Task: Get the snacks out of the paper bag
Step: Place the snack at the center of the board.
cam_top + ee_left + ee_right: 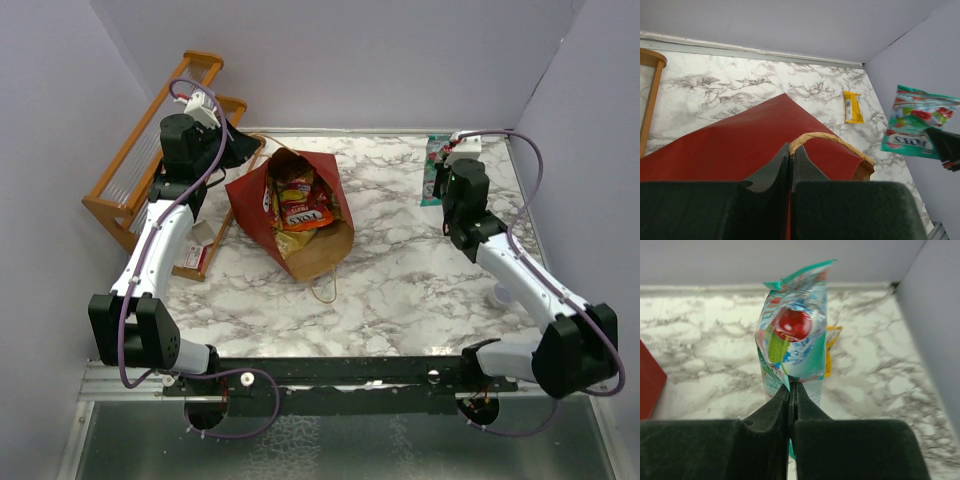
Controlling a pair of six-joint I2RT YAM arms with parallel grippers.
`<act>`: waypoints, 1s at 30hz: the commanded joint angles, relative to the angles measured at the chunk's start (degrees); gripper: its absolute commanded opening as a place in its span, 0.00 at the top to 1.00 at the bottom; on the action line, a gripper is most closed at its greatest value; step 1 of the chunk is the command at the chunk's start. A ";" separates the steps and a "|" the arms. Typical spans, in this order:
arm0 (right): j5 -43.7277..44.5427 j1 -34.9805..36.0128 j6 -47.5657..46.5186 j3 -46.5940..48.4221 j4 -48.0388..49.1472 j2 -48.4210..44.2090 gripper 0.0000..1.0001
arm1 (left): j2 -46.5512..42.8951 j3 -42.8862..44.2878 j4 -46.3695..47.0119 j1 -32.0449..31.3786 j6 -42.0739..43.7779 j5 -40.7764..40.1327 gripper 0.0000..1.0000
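Paper bag (248, 200) lies diagonally, mouth facing near-right

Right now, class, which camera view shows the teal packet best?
The left wrist view: the teal packet faces it flat, printing readable. The right wrist view shows it close but folded, pinched in the right end effector. The top view shows it small, far off.

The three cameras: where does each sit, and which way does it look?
Top external: above and behind, looking down on the marble table; both arms show.
Left wrist: on the left arm, facing across the red paper bag; its jaws grip the handle.
Right wrist: on the right arm, facing the back wall; its jaws pinch the teal crinkly packet.
Shared: both wrist views show that packet and a small yellow packet.
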 commanded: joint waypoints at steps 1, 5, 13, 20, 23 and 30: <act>-18.37 -5.04 15.11 2.54 -2.53 9.76 0.99 | 0.16 -0.63 1.65 0.89 0.37 0.08 1.00; -27.63 -9.35 22.54 8.06 1.13 19.22 0.99 | 0.26 -0.63 1.69 0.89 0.32 0.16 1.00; -42.07 -15.47 33.06 26.95 3.79 41.52 0.99 | 0.45 -0.62 1.66 0.98 0.24 0.22 1.00; -46.28 -21.18 34.35 32.88 0.04 52.39 0.99 | 0.60 -0.69 1.90 0.98 -0.07 0.67 1.00; -46.76 -23.42 34.69 29.05 3.07 52.85 0.99 | 0.74 -0.54 1.90 0.94 -0.45 1.36 1.00; -49.50 -25.36 30.06 31.46 0.71 56.69 0.93 | 0.97 -0.85 2.31 0.95 -0.81 1.53 1.00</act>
